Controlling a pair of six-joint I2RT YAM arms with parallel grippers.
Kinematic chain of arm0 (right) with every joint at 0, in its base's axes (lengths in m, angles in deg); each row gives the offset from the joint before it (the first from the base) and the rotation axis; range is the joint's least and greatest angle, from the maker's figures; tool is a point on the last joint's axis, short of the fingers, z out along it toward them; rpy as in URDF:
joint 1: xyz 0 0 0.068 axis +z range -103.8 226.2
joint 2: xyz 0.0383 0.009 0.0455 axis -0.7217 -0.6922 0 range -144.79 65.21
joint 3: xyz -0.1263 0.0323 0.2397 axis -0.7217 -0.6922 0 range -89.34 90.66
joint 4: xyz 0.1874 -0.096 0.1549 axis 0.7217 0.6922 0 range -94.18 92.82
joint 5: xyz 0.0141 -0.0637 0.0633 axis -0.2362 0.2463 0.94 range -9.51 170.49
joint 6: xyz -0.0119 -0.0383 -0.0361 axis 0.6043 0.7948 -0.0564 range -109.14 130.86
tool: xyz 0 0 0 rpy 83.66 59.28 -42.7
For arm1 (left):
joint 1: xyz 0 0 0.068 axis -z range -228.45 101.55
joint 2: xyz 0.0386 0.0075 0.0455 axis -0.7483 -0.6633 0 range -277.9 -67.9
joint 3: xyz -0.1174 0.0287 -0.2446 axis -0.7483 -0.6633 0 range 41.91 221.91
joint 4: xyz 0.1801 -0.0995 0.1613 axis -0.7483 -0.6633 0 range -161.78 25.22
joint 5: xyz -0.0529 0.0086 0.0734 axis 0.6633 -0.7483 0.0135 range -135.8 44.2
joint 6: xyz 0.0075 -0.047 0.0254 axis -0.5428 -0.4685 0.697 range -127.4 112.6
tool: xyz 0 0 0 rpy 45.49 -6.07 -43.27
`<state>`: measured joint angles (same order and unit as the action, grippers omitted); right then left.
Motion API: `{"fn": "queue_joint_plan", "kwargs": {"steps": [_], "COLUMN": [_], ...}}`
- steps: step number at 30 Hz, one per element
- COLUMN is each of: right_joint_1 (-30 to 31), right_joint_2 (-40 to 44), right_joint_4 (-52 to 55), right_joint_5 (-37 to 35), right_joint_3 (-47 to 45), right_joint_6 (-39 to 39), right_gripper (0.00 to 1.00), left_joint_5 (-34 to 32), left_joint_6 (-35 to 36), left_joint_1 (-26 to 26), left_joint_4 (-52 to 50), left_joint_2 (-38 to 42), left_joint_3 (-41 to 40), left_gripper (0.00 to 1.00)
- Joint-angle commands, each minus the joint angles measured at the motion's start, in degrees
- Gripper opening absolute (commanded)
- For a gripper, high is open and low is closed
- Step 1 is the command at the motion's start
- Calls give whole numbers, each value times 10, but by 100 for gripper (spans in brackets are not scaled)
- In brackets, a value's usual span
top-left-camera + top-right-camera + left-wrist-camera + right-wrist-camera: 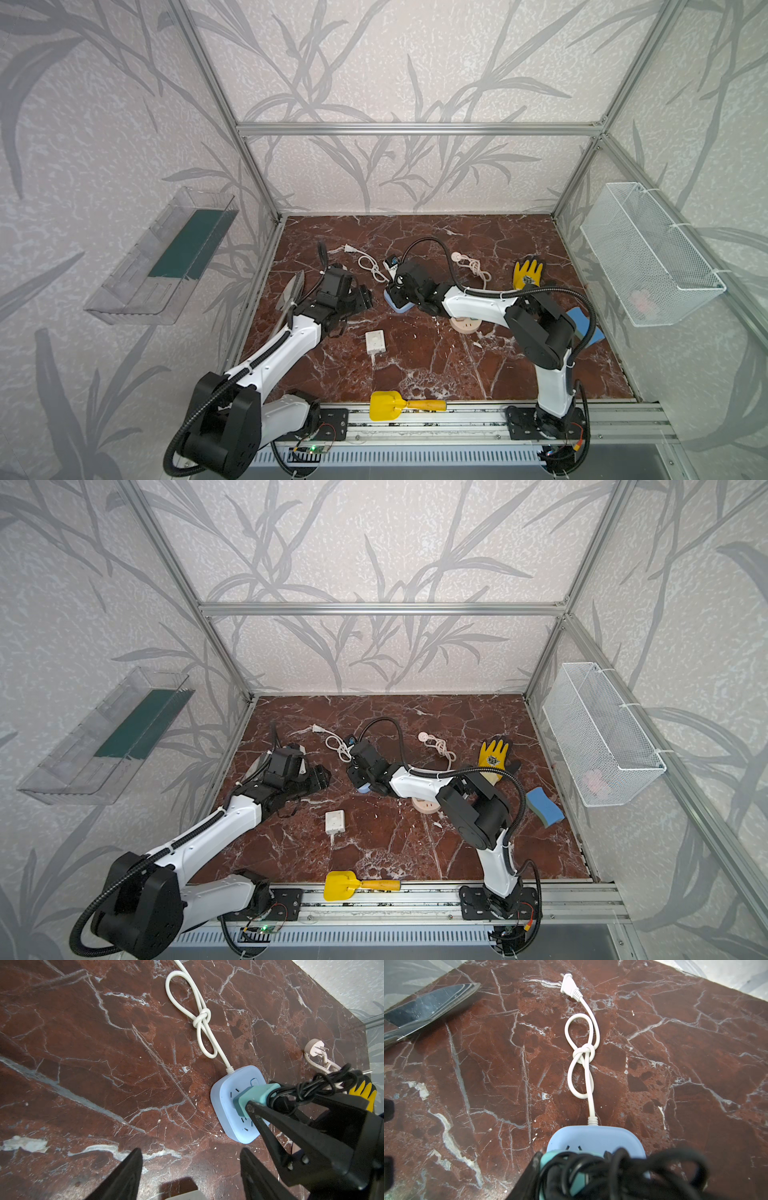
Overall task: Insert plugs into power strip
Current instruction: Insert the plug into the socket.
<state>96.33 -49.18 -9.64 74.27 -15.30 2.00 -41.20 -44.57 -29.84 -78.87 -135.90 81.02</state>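
With the tabletop (415,365) read as a clock face in the top views, twelve at the back wall, a clear shelf (158,266) hangs on the left wall, off the marble. A grey trowel lies close to the left edge at nine, partly under the left arm. The left claw (362,298) sits between it and the centre, spread wide and empty. The left wrist view shows bare marble between its fingers (128,1176). A gap of open marble separates it from the blue power strip (401,308), which lies about at the centre. Toward seven lies the white charger block (376,341), alone, with free marble on every side down to the front edge. There a yellow shovel (395,405) rests across the rail at six. A knotted white cable (370,266) runs from the strip toward eleven. The right claw (261,1096) is clamped on the teal plug (243,1099), which stands with its face against the strip's socket side. A bundle of black cord (324,1082) is bunched at the plug's back, and how deep the pins sit cannot be told. A pink round strip (465,326) lies partly under the right arm, with its knotted pink cable (471,264) toward one. A yellow glove (528,272) lies at two and a blue sponge (544,806) near the right edge at four. A wire basket (648,253) hangs on the right wall. The band of marble along the back wall is bare.
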Motion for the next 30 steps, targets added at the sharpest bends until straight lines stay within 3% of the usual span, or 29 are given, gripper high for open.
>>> {"fn": "queue_joint_plan", "kwargs": {"steps": [1,21,30], "right_joint_1": [19,19,19], "right_joint_2": [-29,-53,-59], "right_joint_4": [130,160,181], "right_joint_5": [-10,-9,-27], "right_joint_3": [-14,-22,-10], "right_joint_6": [9,-28,-37], "right_gripper": [0,0,0], "left_joint_5": [0,3,1], "left_joint_6": [-8,-13,-14], "left_joint_1": [-3,-3,-3], "left_joint_4": [6,20,16], "left_joint_2": [1,-12,-10], "left_joint_3": [-9,-17,-19], "left_gripper": [75,74,82]}}
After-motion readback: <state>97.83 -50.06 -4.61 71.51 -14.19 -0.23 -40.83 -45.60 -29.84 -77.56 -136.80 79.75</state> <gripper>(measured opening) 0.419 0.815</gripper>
